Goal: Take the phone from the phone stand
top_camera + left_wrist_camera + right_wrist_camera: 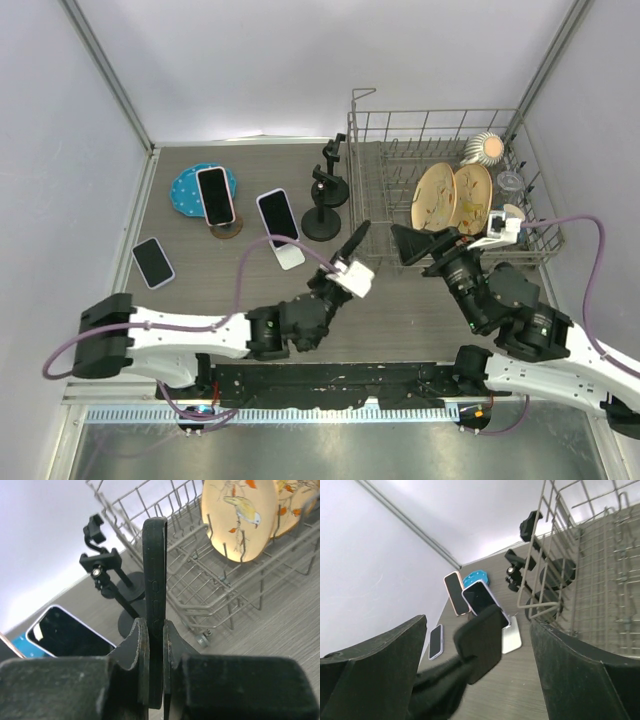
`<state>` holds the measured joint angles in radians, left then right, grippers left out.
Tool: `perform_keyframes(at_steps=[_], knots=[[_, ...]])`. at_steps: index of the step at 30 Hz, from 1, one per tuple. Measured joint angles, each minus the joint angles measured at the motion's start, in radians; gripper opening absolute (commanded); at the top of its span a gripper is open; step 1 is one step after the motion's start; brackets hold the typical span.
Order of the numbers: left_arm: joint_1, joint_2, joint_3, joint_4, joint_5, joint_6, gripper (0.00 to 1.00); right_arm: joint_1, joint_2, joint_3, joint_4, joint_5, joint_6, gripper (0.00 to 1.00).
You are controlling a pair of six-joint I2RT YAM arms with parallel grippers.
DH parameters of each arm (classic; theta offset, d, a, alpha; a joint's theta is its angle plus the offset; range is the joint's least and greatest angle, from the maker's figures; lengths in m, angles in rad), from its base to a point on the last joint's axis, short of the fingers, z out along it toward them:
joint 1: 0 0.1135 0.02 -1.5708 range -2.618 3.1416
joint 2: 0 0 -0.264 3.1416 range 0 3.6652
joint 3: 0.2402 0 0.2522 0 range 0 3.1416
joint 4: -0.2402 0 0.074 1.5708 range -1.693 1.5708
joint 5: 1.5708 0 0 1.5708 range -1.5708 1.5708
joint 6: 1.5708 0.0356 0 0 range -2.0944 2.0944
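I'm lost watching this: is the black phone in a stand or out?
Out. The left tool is shut on the black phone, holding it apart from the empty black stand.

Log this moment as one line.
left gripper: shut on phone, edge-on | right gripper: open, clear of phone | black stands: no phone | status: phone off stand
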<state>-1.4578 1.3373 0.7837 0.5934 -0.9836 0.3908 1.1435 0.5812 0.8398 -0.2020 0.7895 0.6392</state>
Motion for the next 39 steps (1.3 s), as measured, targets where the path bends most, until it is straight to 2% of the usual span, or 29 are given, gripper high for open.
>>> perform_keyframes(at_steps=[5,11,18,22,27,30,32,35,39], knots=[[0.177,-0.187,0.023,-0.338,0.127,-0.308,0.0,0.0,-0.085,0.002,-0.035,0.056,-0.091,0.91],[0.431,-0.385,0.037,-0.649,0.298,-0.571,0.0,0.0,-0.127,0.002,-0.047,0.143,-0.205,0.91],[0.74,-0.514,0.036,-0.915,0.493,-0.754,0.0,0.0,-0.077,-0.005,-0.055,0.207,-0.336,0.89],[0.944,-0.565,0.009,-1.001,0.617,-0.83,0.0,0.0,-0.077,-0.069,-0.011,0.221,-0.425,0.96],[1.262,-0.563,-0.058,-1.055,0.834,-0.902,0.0,0.0,-0.116,-0.194,0.055,0.219,-0.5,1.0],[1.468,-0.52,-0.096,-1.064,0.971,-0.945,0.0,0.0,-0.147,-0.242,0.088,0.219,-0.526,1.0],[1.563,-0.476,-0.106,-1.061,1.027,-0.969,0.0,0.0,-0.164,-0.251,0.1,0.22,-0.533,1.0],[1.656,-0.383,-0.108,-1.046,1.088,-0.99,0.0,0.0,-0.196,-0.251,0.12,0.219,-0.534,1.0],[1.721,-0.245,-0.082,-1.037,1.128,-0.99,0.0,0.0,-0.26,-0.251,0.139,0.207,-0.532,1.0]])
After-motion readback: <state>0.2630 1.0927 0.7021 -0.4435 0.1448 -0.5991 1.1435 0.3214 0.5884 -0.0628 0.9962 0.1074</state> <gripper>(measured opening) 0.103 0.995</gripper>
